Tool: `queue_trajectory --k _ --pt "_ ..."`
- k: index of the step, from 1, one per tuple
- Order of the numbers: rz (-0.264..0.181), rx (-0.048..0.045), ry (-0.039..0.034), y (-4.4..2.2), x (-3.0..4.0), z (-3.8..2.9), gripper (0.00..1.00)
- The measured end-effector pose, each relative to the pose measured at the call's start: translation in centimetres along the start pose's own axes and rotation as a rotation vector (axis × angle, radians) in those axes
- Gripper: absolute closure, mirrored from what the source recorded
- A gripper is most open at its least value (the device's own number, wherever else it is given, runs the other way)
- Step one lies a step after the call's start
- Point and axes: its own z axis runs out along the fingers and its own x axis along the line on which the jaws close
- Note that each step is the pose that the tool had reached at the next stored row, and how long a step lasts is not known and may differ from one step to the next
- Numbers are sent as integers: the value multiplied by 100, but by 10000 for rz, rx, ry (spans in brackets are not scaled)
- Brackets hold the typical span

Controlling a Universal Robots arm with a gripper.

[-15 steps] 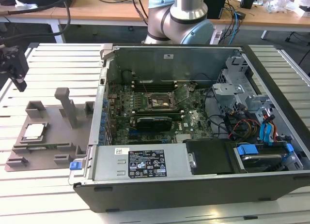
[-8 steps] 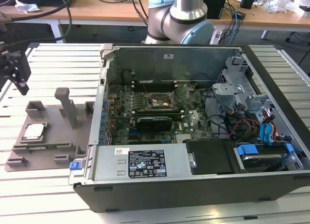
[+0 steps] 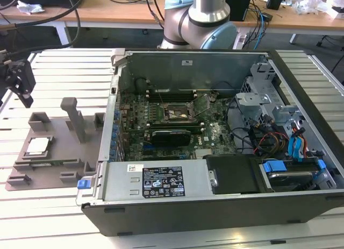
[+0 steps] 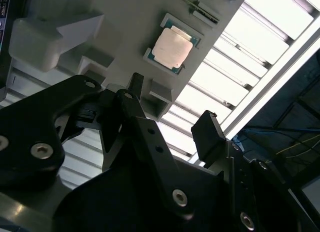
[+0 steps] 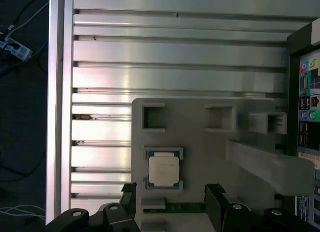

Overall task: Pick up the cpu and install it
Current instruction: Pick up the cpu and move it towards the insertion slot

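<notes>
The cpu (image 3: 36,146) is a small silvery square chip lying flat in a recess of the grey holder tray (image 3: 54,152), on the slatted table at the exterior view's left. Both wrist views show the cpu (image 4: 171,47) (image 5: 164,170) seated in that recess, with nothing touching it. My black gripper (image 3: 24,93) hangs above and behind the tray, apart from the chip. In both wrist views the gripper (image 4: 172,117) (image 5: 172,194) is open, its fingers spread with nothing between them. The black socket (image 3: 174,113) on the motherboard inside the open computer case (image 3: 215,206) has its metal frame raised.
The open case fills the table's middle and right, with a long black expansion card (image 3: 171,135), a drive cage (image 3: 258,98) and cables. The arm's base (image 3: 199,23) stands behind the case. Grey posts (image 3: 75,117) rise from the holder tray. The table's edge (image 5: 55,117) lies beyond the tray.
</notes>
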Motion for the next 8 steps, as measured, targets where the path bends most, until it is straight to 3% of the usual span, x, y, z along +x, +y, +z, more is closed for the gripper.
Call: queue_trajectory --k 8 --pt "0 0 -1 0 0 25 34"
